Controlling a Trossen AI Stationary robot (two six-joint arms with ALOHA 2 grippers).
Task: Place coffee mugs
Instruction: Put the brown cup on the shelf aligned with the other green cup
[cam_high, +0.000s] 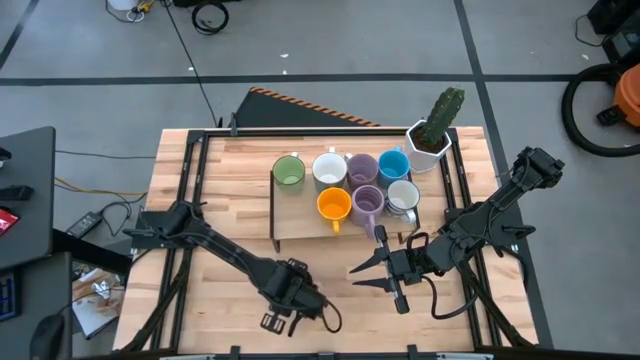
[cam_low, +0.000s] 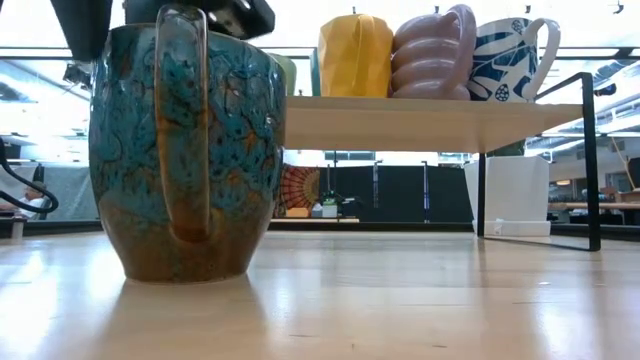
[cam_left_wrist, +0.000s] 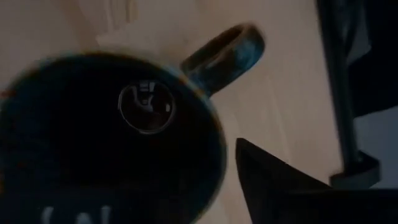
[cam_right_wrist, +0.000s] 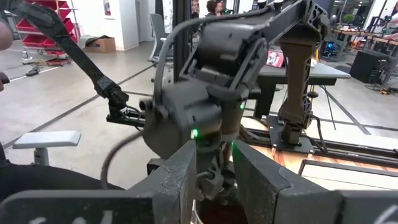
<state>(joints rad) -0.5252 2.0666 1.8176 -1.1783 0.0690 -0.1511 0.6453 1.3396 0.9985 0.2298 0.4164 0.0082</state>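
Note:
A dark teal-and-brown coffee mug (cam_low: 185, 150) stands upright on its base on the wooden table, near the front edge, its handle (cam_left_wrist: 227, 53) turned toward the near side. My left gripper (cam_high: 292, 300) points straight down over it, open, and hides it from above. One finger (cam_left_wrist: 273, 186) stands outside the wall and the other over the hollow. My right gripper (cam_high: 362, 278) hovers level and open just to the right, holding nothing. Several more coffee mugs, among them green (cam_high: 289, 171), orange (cam_high: 333, 205) and lavender (cam_high: 368, 200), stand on a low wooden shelf (cam_high: 300, 228). My left gripper comes at the mug from above, fingers astride the wall close to the handle. A thin strip of table shows between the outer finger and the rim (cam_left_wrist: 217, 155). Whether the inner finger touches the wall, I cannot tell.
A white hexagonal pot with a cactus (cam_high: 432, 135) stands at the shelf's far right corner. Black frame rails (cam_high: 190, 180) run along the table's left and right sides. The shelf's thin black leg (cam_low: 593, 160) stands on the table. Bare wood lies between the shelf and the near edge.

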